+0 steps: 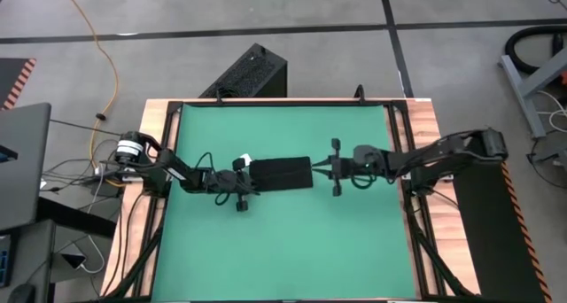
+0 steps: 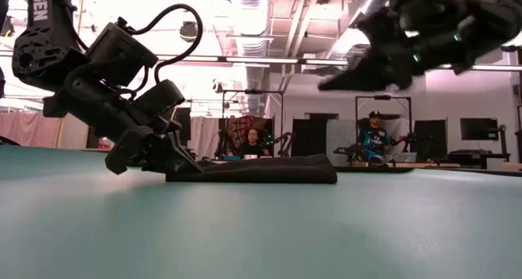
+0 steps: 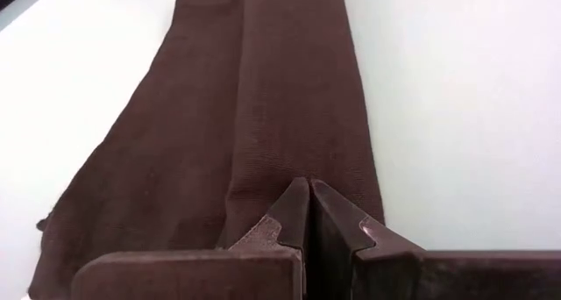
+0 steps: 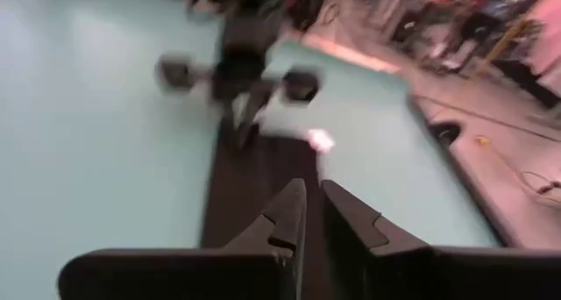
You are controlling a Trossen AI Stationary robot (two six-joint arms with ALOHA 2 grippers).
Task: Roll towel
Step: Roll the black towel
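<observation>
The black towel (image 1: 282, 174) lies folded into a flat narrow strip on the green mat (image 1: 283, 250), its long side running left to right, with a small white tag (image 1: 248, 160) at its left end. My left gripper (image 1: 241, 182) is shut, low at the towel's left end; it also shows in the low view (image 2: 173, 161). My right gripper (image 1: 331, 168) is slightly open and empty, raised above the towel's right end (image 2: 330, 174), as the low view (image 2: 347, 77) shows. My left gripper has its shut fingertips (image 3: 308, 191) on the towel's left end (image 3: 289, 160), coming in low and slanting from the table's left, pointing along the strip. I cannot tell whether any cloth is caught between the fingers. The towel lies flat on the mat.
A hard black ribbed box (image 1: 252, 71) stands on the floor beyond the table's far edge. A black frame (image 1: 425, 126) borders the mat. Bare mat lies near and far of the towel. People sit in the room behind (image 2: 373, 140).
</observation>
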